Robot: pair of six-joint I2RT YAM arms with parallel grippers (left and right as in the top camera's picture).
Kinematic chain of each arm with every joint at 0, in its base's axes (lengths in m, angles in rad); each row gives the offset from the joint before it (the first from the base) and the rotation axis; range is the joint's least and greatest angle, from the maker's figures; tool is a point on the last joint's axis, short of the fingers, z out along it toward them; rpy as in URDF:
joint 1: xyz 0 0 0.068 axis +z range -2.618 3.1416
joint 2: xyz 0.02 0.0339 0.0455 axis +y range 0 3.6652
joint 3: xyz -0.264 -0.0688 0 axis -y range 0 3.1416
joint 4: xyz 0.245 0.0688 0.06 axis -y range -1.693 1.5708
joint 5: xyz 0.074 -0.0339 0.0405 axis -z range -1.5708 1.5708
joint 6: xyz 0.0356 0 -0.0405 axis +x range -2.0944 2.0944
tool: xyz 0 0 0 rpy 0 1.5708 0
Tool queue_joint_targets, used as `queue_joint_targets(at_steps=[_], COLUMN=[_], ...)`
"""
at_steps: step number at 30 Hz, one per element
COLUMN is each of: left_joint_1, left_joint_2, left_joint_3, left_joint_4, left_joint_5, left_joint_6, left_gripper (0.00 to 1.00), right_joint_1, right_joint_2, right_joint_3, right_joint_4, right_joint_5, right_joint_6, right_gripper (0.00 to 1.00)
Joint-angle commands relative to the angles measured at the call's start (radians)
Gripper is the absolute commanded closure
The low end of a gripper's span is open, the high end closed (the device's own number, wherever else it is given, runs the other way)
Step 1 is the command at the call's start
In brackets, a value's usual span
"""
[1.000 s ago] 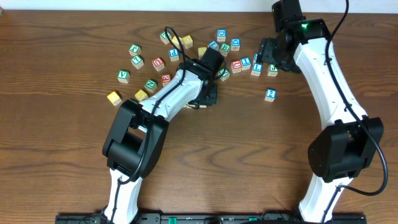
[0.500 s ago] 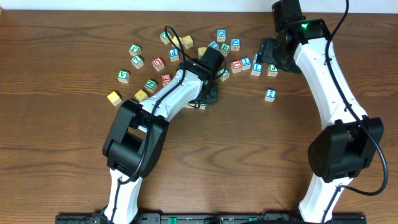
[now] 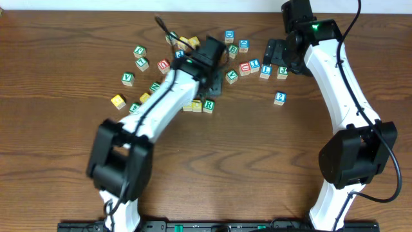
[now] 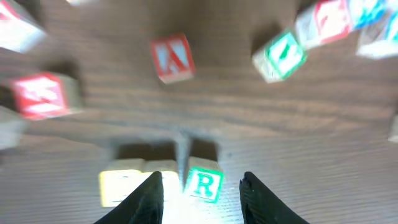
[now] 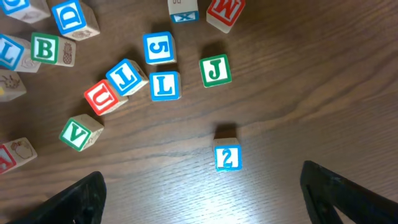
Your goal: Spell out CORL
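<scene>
Withdrawn toward the far side, the left gripper [image 4: 202, 200] hangs with its fingers apart over the row: two yellow cubes [image 4: 124, 186] side by side, the green R cube [image 4: 204, 184] just right of them, bare wood beyond. The right gripper [image 5: 211, 196], spread wide, hovers near the blue L cube [image 5: 165, 85] in the far scatter.

The left arm [image 3: 161, 106] and the right arm [image 3: 335, 71] are both built of white, rounded links, which are joined by bulky black joint housings [image 3: 351, 158]. A small green light [image 3: 315, 27] is seen near the right wrist. Thin black cables [image 3: 398, 167] are led along the arms. The fingers [image 4: 146, 199] of the left gripper [image 4: 200, 180] and those of the right gripper [image 5: 200, 171] are dark and tapered.
</scene>
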Motion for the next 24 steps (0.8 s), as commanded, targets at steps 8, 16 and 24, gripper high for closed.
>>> queue_joint_targets(at_steps=[8, 16, 24], left_joint_1=[0.166, 0.261, 0.278], left_joint_2=[-0.166, -0.165, -0.165], left_joint_3=[0.030, 0.027, 0.027], left_joint_4=[-0.053, -0.105, -0.105], left_joint_5=[-0.128, -0.127, -0.127], left_joint_6=[0.069, 0.069, 0.069], left_gripper=[0.60, 0.60, 0.60], right_joint_1=[-0.003, -0.003, -0.003], right_joint_2=[-0.026, -0.026, -0.026], right_joint_3=[-0.008, -0.075, -0.233], right_joint_4=[0.092, 0.199, 0.344], right_joint_5=[-0.008, -0.008, -0.008], right_joint_6=[0.002, 0.043, 0.104], right_gripper=[0.20, 0.27, 0.29])
